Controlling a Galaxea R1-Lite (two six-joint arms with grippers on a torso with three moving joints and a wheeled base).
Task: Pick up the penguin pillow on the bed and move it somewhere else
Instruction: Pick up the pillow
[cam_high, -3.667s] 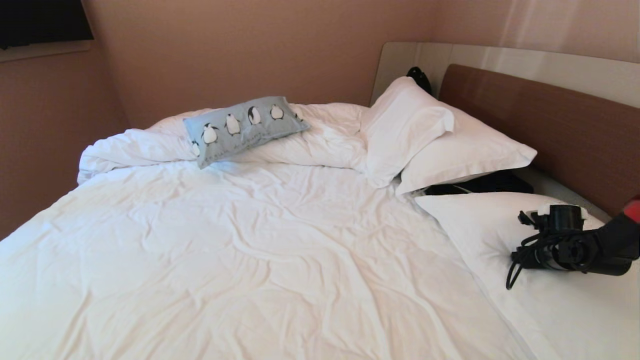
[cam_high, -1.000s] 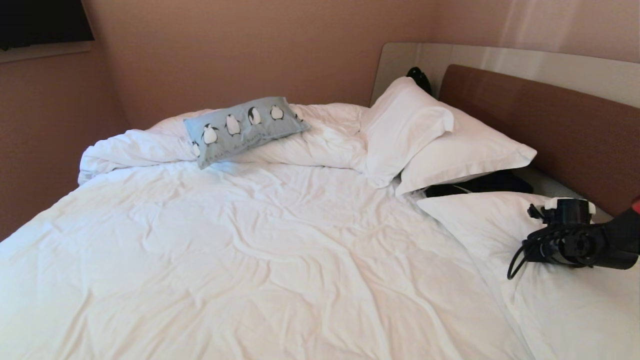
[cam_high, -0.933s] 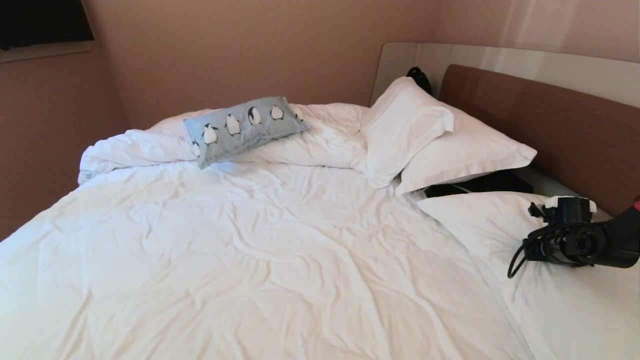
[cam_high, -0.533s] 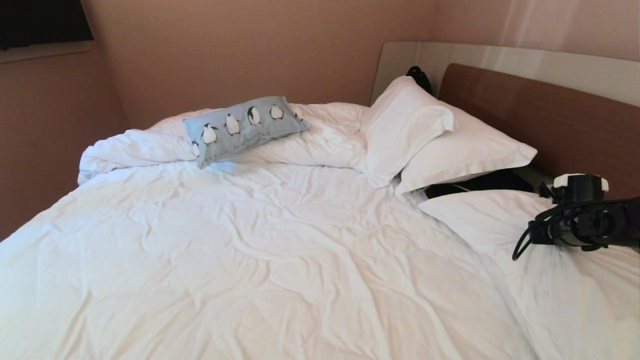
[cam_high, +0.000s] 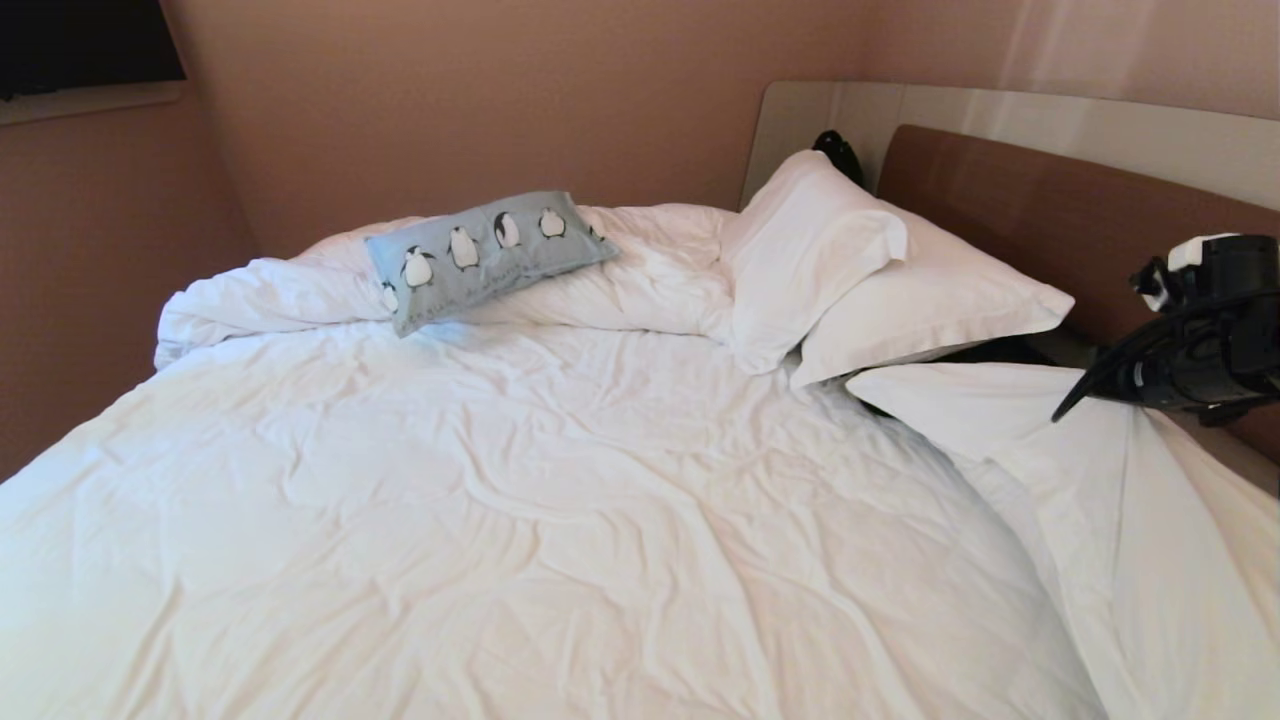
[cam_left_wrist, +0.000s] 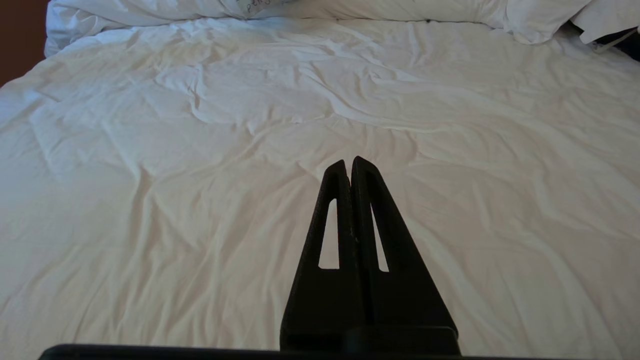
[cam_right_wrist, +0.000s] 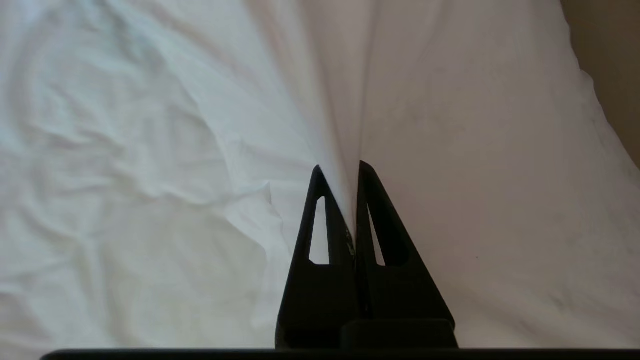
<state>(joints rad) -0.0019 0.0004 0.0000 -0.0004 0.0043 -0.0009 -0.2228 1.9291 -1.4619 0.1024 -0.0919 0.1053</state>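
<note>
Rumpled white bed (cam_high: 520, 520), headboard on its right.
Right claw (cam_right_wrist: 339, 172) clamps a white pillow (cam_high: 1010, 420); penguin pillow (cam_high: 485, 255) lies well apart, far-left, lengthwise across; left claw (cam_left_wrist: 349, 165) together.

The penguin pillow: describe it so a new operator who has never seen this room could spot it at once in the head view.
Start from the bed with its rumpled white duvet and look to the far side, by the back wall. There, on the bunched-up roll of duvet, lies the penguin pillow. It is small, light blue and printed with a row of black-and-white penguins, while the bigger pillows by the headboard are plain white.
</note>
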